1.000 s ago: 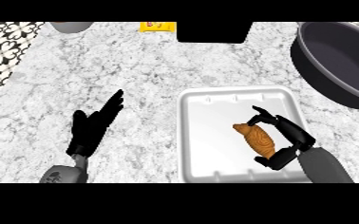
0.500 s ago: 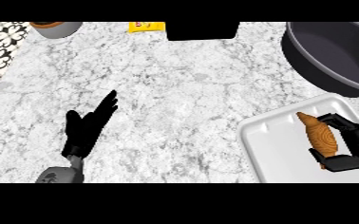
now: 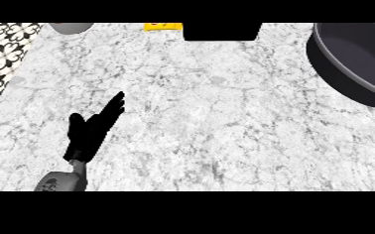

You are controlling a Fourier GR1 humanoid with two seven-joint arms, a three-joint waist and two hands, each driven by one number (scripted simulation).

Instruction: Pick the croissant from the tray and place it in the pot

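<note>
We list what our head view holds at this moment.

Left hand (image 3: 89, 135): ours, coming in from the lower left on its grey forearm (image 3: 62, 181). It is released, fingers straight and close together, pointing up and to the right, thumb set off to the left. It grasps nothing and rests over bare counter.

Counter (image 3: 212, 114): white and grey marbled top, spreading out from the left hand on every side and filling nearly the whole view.

Pot (image 3: 344, 62): dark, round, with a grey inside; only its left part shows, cut by the right edge. It lies far to the right of the left hand and above it, well apart. We see nothing inside the part of it that shows.

Black object (image 3: 222, 31): a dark rectangular shape at the top edge, up and to the right of the left hand. We cannot tell what it is.

Yellow item (image 3: 162, 26): small, at the top edge, above the left hand and just left of the black object.

Grey round object (image 3: 71, 28): partly cut off at the top edge, straight up from the left hand.

Patterned strip (image 3: 15, 42): black and white, along the upper left edge, up and left of the hand.

Right hand, croissant, tray: none of these shows in our view, so we cannot tell where the croissant is or how the right hand stands.
</note>
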